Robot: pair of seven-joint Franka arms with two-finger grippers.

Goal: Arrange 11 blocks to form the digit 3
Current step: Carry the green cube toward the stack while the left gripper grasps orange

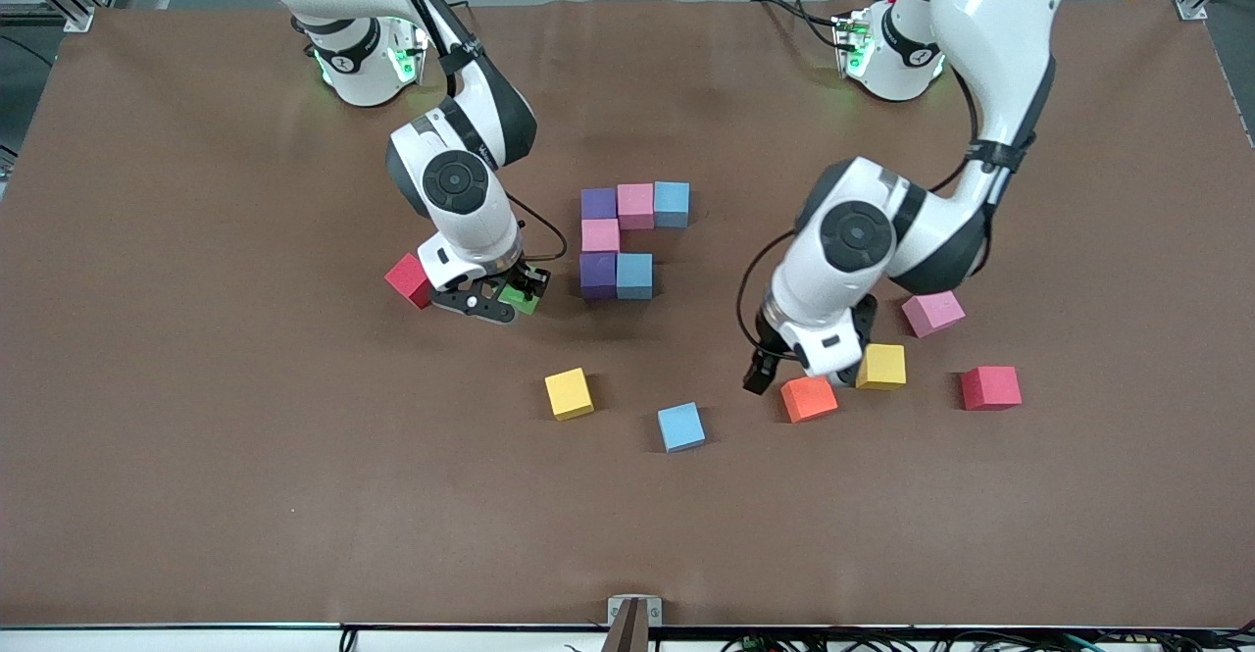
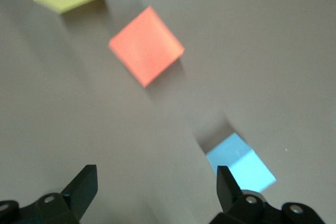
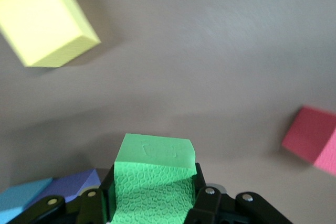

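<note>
Your right end effector [image 1: 518, 291] is clamped on the green block [image 3: 153, 182], raised well above the table beside the partial digit 3 [image 1: 630, 239] mid-worktop. Set it against the lower blue block [image 1: 635, 275] to finish the middle bar. Your left end effector [image 1: 799, 370], jaws wide and empty, hovers over the orange block [image 1: 808, 399].

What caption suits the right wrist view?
Right hand shut on the green block, with a yellow block and a red cube lying nearby.
</note>
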